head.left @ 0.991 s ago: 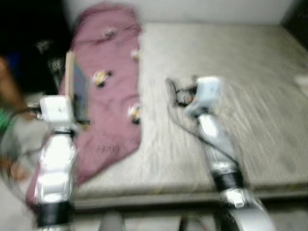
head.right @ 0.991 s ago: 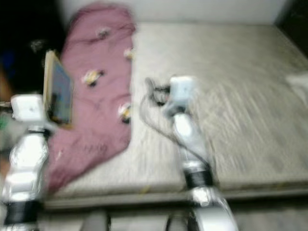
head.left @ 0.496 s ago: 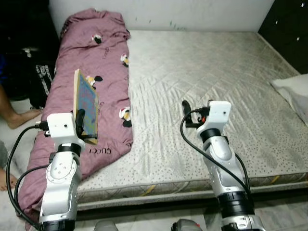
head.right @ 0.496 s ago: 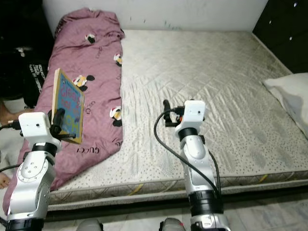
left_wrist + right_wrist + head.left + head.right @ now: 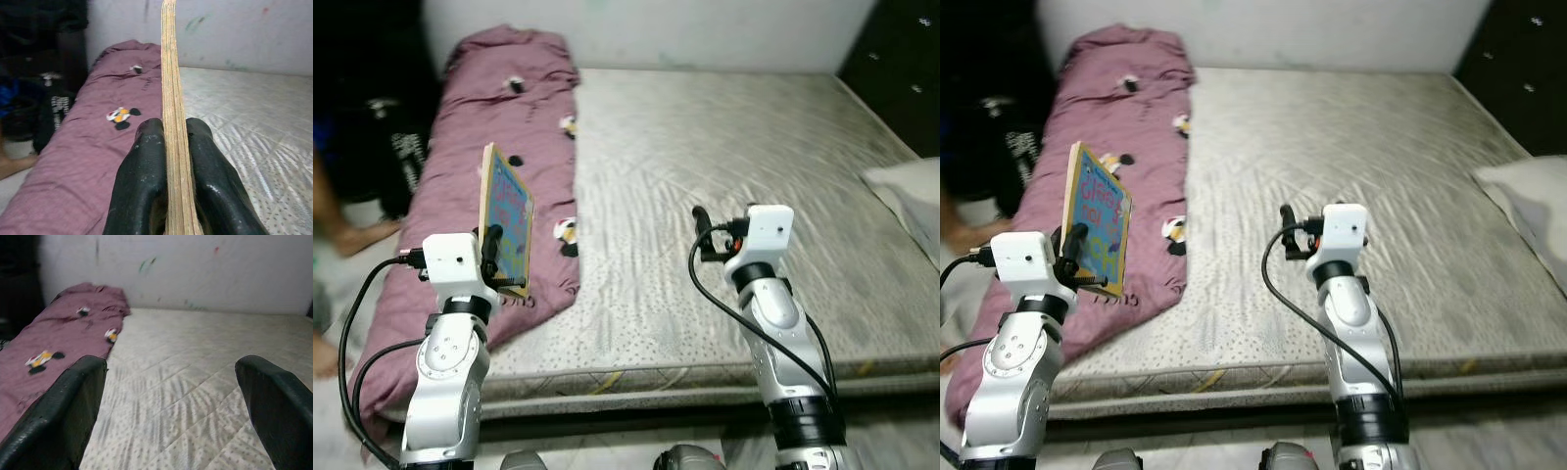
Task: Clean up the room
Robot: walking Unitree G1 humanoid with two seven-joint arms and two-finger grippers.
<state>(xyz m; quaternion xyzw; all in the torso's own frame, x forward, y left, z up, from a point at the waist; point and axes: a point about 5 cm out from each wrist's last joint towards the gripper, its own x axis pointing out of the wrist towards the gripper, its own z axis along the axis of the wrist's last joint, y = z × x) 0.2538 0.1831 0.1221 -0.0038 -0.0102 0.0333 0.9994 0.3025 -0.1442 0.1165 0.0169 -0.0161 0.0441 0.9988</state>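
Currently the left gripper (image 5: 168, 161) is clamped on the lower edge of a thin wooden picture board (image 5: 507, 219), one black finger (image 5: 139, 181) on each face, holding it upright above the maroon blanket (image 5: 499, 147). The blanket lies along the left side of the bare quilted mattress (image 5: 724, 166). The right gripper (image 5: 171, 396) hovers over the mattress with its fingers spread wide and nothing between them. A white pillow (image 5: 1528, 201) rests at the mattress's right edge.
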